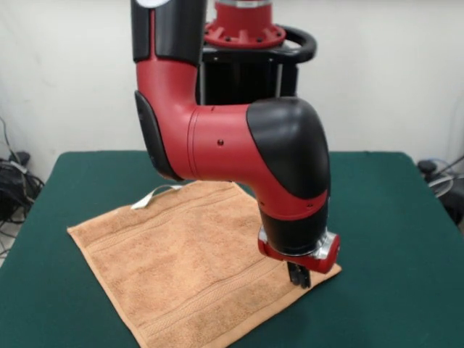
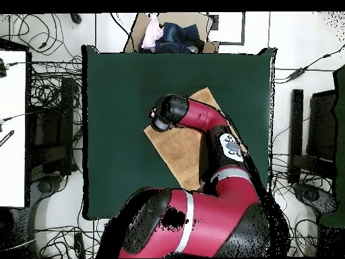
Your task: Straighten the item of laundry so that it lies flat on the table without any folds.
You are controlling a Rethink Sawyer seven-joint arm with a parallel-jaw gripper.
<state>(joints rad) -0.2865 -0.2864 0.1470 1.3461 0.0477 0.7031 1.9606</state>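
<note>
The item of laundry is an orange-tan towel spread out on the green table, turned like a diamond. Woven bands run near two of its ends, and a white tag sticks out at its near edge. No folds show on the visible part. My gripper points down at the towel's left corner, at or just above the cloth. In the overhead view the arm covers much of the towel, and the wrist hides the gripper.
An open cardboard box of clothes stands beyond the table's far edge in the overhead view. Cables and equipment lie on the floor around the table. Green cloth surrounds the towel on all sides.
</note>
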